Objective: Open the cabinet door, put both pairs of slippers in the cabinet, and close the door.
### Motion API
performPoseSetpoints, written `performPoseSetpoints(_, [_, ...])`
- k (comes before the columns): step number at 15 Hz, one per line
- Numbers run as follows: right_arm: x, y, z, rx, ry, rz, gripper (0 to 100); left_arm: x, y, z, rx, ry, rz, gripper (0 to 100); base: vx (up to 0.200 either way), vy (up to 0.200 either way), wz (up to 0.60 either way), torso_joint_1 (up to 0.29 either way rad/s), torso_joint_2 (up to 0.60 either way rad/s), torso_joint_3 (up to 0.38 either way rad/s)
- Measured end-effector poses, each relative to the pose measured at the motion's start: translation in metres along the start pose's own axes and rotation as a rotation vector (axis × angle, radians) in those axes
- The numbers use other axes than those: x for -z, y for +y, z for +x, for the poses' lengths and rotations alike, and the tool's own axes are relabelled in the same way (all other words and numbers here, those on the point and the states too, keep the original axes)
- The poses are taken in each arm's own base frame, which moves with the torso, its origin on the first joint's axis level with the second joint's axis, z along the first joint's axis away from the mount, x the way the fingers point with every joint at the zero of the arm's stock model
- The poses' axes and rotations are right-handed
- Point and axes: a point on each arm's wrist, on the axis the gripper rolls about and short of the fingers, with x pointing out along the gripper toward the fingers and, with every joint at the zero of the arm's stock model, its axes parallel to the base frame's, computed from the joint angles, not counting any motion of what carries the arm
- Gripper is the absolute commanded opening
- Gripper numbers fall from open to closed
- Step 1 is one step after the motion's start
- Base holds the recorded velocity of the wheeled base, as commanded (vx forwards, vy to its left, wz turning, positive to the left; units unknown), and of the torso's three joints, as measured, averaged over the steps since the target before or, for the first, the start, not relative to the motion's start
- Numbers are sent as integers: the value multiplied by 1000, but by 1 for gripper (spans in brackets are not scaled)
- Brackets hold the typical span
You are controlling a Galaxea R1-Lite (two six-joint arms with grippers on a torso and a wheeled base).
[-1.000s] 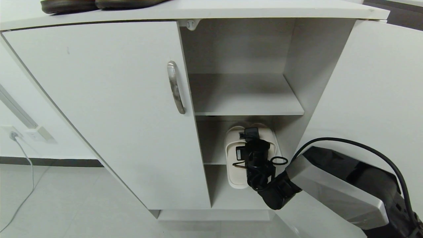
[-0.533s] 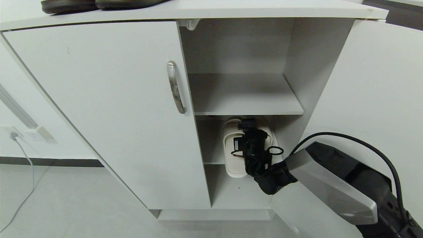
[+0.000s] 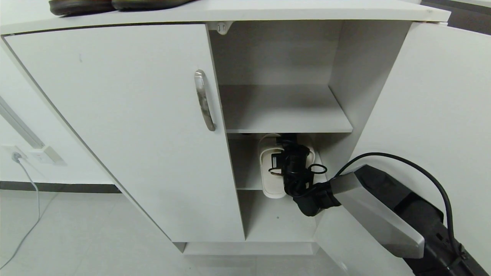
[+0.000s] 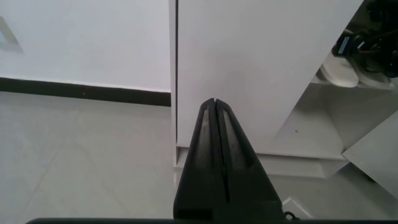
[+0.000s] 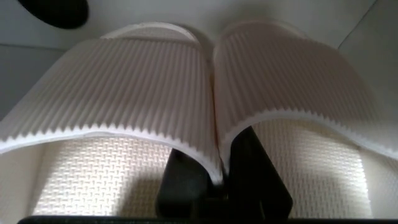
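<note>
Your right gripper point(image 5: 221, 177): fingers clamped on inner strap edges of white slippers point(image 5: 143, 81). Pair lies on lower shelf point(image 3: 249, 187) of cabinet point(image 3: 115, 115), heels past front edge. Right door point(image 3: 433, 115) open. Dark slippers point(image 3: 115, 4) on cabinet top. Your left gripper point(image 4: 214, 118): fingers together, empty, low before left door point(image 4: 249, 50).

Our right arm point(image 3: 368, 207) comes in from the right, its grey forearm slanting up and to the left. The black wrist point(image 3: 312, 199) bends so that the right gripper point(image 3: 290, 145) points away from us. Its fingers point(image 5: 186, 183) pinch the two adjoining strap edges of the slippers point(image 5: 143, 87) between them. Our left gripper point(image 4: 214, 107) sits low and points forward, its fingers pressed flat together with no gap.
</note>
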Motion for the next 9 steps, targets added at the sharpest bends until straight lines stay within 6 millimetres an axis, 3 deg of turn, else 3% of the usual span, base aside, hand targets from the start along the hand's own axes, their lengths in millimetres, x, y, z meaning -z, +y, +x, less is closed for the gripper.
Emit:
performPoseSetpoints(7, [0,-5,7,15,-2,2,0,0,0,0,1,0,-1,0,0,0,0,0,0,0])
performPoseSetpoints(8, [1,-5,7,15,1,0,100,0,0,0,1,0,-1,0,0,0,0,0,0,0])
performPoseSetpoints(9, [2,-5,7,15,5,-3,100,0,0,0,0,0,-1,0,0,0,0,0,0,0])
